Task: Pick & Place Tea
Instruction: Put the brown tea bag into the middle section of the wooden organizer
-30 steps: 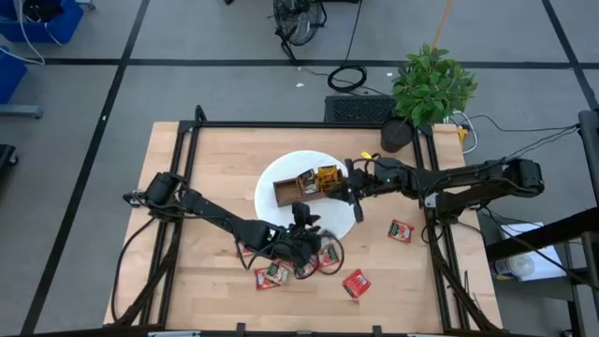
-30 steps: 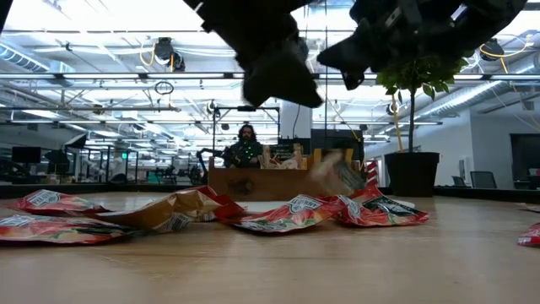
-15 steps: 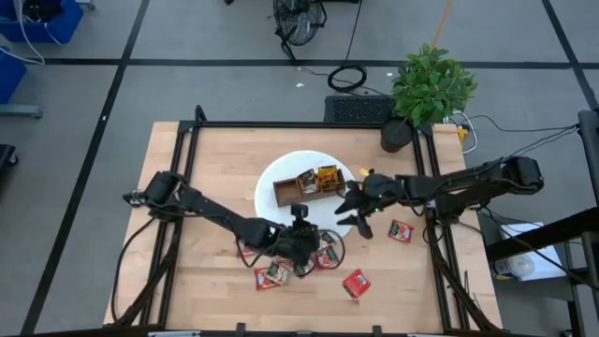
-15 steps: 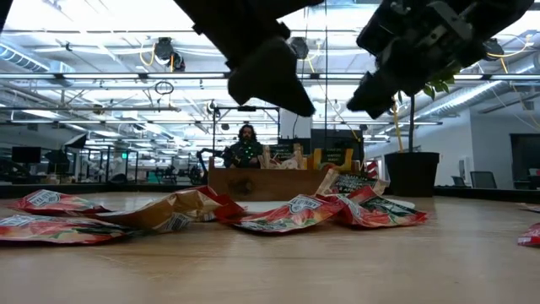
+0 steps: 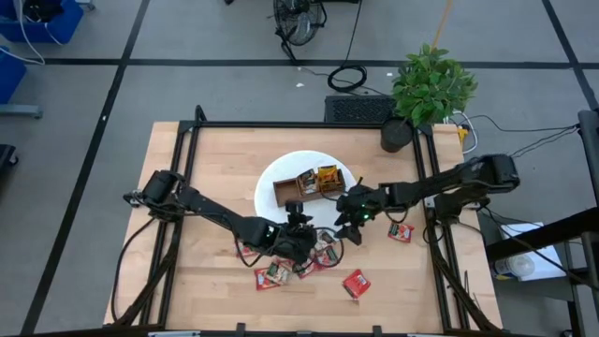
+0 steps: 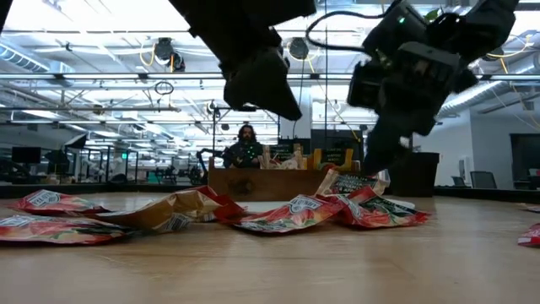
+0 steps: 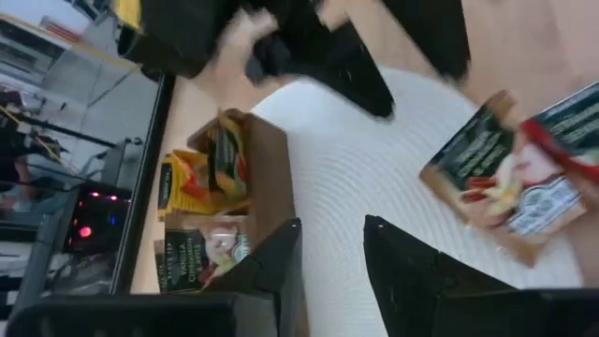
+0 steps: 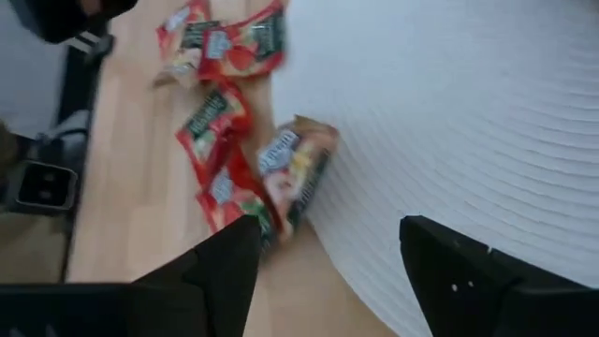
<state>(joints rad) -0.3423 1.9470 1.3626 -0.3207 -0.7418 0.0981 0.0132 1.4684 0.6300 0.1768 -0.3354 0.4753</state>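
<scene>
The tea lies as small sachets, red and tan. A loose cluster (image 5: 323,253) sits at the near rim of the white round mat (image 5: 281,173); others (image 5: 271,274) (image 5: 356,283) (image 5: 401,231) lie singly on the table. More sachets (image 7: 192,183) stand in the brown wooden tray (image 5: 301,185) on the mat. My left gripper (image 7: 332,229) hangs open over the mat's near part (image 5: 304,229), fingers toward the tray, nothing between them. My right gripper (image 8: 329,223) is open above the cluster (image 5: 346,227), over a tan sachet (image 8: 295,164) that lies half on the mat's rim.
A potted plant (image 5: 426,89) stands at the table's far right corner. Both arms cross close together above the mat's near edge (image 6: 253,67) (image 6: 405,76). Bare wood lies along the left side of the table (image 5: 197,168).
My right gripper has left the tray's right end, moving toward the near edge and down, rolling as it went, and now hangs just above the sachet cluster. A tan sachet by the cluster, blurred at first in the low view, now rests still against the red ones.
</scene>
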